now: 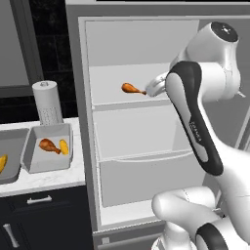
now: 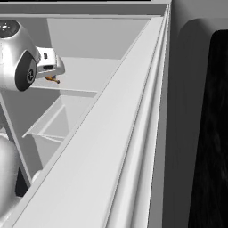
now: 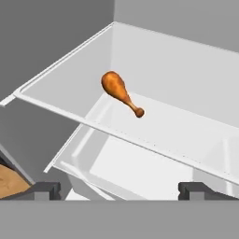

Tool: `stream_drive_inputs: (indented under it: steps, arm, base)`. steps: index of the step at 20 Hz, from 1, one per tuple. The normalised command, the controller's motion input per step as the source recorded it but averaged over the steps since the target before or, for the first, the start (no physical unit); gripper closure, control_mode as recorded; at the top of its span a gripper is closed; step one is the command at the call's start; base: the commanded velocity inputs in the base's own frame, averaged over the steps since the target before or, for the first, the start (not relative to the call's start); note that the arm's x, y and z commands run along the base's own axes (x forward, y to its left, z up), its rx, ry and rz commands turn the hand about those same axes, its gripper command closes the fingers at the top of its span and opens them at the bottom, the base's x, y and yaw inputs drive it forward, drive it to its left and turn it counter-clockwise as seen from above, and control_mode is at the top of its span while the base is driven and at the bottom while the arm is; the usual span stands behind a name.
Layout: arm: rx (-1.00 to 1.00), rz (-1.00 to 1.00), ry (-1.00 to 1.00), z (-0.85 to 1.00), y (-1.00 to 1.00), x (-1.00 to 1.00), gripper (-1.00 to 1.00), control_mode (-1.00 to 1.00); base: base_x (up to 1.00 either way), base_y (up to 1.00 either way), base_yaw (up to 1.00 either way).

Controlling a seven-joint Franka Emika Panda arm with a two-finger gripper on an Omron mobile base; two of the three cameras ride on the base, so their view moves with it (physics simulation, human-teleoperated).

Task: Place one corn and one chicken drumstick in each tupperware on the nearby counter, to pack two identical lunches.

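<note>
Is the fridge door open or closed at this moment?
Open: its shelves are exposed, with a chicken drumstick lying on the upper one.

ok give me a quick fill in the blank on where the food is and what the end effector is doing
1. The chicken drumstick in the fridge lies on a white ____.
2. The end effector has its jaws ____ and holds nothing.
3. The tupperware by the fridge holds one drumstick and one ____.
4. That tupperware sits on the ____.

Missing words: shelf; open; corn; counter
</note>
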Motion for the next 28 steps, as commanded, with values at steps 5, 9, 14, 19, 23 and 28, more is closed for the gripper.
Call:
stream_drive_inputs:
  steps: [5, 9, 14, 19, 23, 28]
  arm:
    - [0.0, 0.01, 0.0, -0.01, 0.3, 0.51, -1.0, -1.0]
    - [0.0, 0.09, 0.01, 0.0, 0.16, 0.39, -1.0, -1.0]
    - [0.01, 0.16, 0.0, -0.22, 0.0, 0.03, -1.0, -1.0]
    - [0.0, 0.1, 0.0, -0.21, 0.04, 0.29, -1.0, -1.0]
    - [0.0, 0.0, 0.02, -0.01, 0.0, 0.67, -1.0, -1.0]
    - [0.0, 0.0, 0.1, 0.0, 0.0, 0.72, -1.0, -1.0]
  base:
    - [0.0, 0.0, 0.0]
    - [0.0, 0.0, 0.0]
    - [0.0, 0.0, 0.0]
    - [0.0, 0.0, 0.0]
    - [0.0, 0.0, 0.0]
    - [0.0, 0.0, 0.0]
